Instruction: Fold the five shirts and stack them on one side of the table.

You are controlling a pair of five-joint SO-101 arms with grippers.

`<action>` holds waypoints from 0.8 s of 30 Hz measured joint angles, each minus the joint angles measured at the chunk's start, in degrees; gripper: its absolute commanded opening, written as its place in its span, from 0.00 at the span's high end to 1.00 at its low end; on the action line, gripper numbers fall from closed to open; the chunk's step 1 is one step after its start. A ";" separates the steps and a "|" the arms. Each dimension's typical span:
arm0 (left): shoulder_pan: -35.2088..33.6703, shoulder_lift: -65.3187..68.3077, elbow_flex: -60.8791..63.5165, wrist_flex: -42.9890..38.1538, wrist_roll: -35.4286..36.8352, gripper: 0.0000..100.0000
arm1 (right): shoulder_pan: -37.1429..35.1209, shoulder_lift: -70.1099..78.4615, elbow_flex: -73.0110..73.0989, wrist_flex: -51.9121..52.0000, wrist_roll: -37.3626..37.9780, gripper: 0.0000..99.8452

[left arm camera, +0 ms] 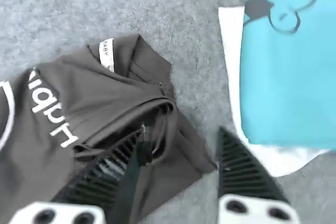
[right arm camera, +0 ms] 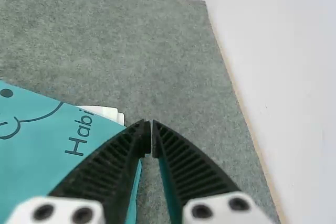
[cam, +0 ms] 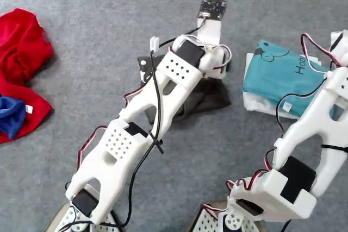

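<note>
A dark grey shirt [cam: 209,96] with white print lies crumpled mid-table, partly under the left arm. In the left wrist view my left gripper [left arm camera: 181,150] is open: one finger [left arm camera: 113,169] is above a fold of the dark shirt [left arm camera: 63,114], the other [left arm camera: 241,169] is over bare carpet. A folded teal shirt [cam: 277,74] lies on a folded white shirt [cam: 255,101] at the right. My right gripper [right arm camera: 147,128] is shut with nothing in it, high above the table near the teal shirt's [right arm camera: 37,140] edge.
A red shirt [cam: 22,42] and a blue shirt [cam: 11,115] lie in a heap at the table's left edge. Grey carpet [cam: 98,36] covers the table. The table's right edge [right arm camera: 237,103] runs close beside the right gripper.
</note>
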 measured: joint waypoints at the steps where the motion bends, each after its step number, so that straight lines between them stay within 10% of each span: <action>1: -1.05 0.09 -1.05 0.18 0.79 0.75 | 0.00 0.00 0.00 0.00 0.00 0.98; 9: -15.56 0.88 -16.97 11.43 1.41 0.98 | -5.89 0.00 0.00 3.69 2.55 0.98; 24: -39.30 26.29 -22.51 20.48 -6.86 0.97 | -44.40 13.36 -6.51 23.03 6.24 0.98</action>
